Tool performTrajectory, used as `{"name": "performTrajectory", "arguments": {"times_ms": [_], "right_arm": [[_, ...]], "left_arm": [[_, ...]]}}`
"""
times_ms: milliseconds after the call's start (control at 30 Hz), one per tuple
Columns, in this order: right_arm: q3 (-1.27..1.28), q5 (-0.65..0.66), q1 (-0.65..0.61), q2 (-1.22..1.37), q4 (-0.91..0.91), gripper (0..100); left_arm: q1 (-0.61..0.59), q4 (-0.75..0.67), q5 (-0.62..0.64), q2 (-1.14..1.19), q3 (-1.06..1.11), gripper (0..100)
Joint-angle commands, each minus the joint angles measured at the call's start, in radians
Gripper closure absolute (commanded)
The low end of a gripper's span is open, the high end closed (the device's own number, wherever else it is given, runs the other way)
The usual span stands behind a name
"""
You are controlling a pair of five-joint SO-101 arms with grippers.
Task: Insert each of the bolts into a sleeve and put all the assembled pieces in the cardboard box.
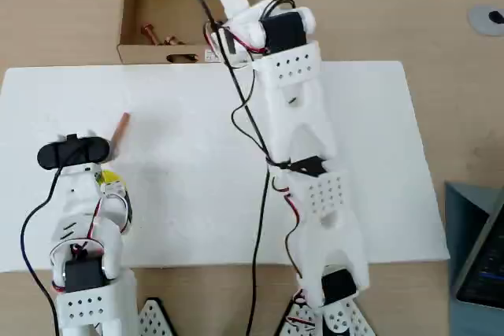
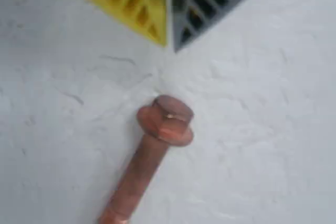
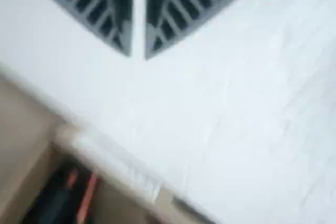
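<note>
Left gripper (image 2: 170, 43): yellow and grey jaws pressed together, pinching nothing, tips close to the hex head of a copper bolt (image 2: 160, 140). The bolt lies flat on the white foam mat (image 1: 181, 194), its far end cut off in the left wrist view. The cardboard box (image 1: 130, 5) holds a couple of copper pieces (image 1: 157, 37), too blurry to make out any sleeves. Right gripper (image 3: 137, 51): grey jaws all but together, empty, over the mat by the box's edge.

Bare white mat (image 1: 181, 194) surrounds the bolt (image 1: 120, 129); the right arm (image 1: 299, 116) overhangs one corner of the cardboard box (image 1: 124, 21).
</note>
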Motion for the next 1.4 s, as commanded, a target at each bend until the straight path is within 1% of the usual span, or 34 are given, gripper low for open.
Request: {"name": "performTrajectory", "arguments": {"times_ms": [0,133,367,500,567,700,767,967,1367], "right_arm": [[-0.035,-0.087,0.044,-0.094,0.072,99.0],[0.058,-0.141,0.082,-0.148,0.071,99.0],[0.423,-0.287,0.114,-0.321,0.071,98.9],[0.585,-0.394,0.142,-0.364,0.069,98.8],[0.633,-0.442,0.153,-0.366,0.069,95.9],[0.693,-0.512,0.162,-0.363,0.064,84.2],[0.711,-0.526,0.162,-0.360,0.063,81.5],[0.687,-0.552,0.165,-0.265,0.048,81.7],[0.401,-0.552,0.203,0.059,0.041,81.7]], "left_arm": [[-0.005,0.006,-0.002,-0.007,0.012,100],[-0.006,0.006,-0.002,-0.007,0.012,100],[-0.005,0.006,-0.002,-0.007,0.012,100],[-0.005,0.006,-0.002,-0.007,0.012,100],[-0.005,0.006,-0.002,-0.007,0.012,100],[-0.005,0.006,-0.002,-0.007,0.012,100],[-0.005,0.006,-0.002,-0.007,0.012,100],[-0.005,0.006,-0.002,-0.007,0.012,100],[-0.006,0.006,-0.002,-0.007,0.012,100]]}}
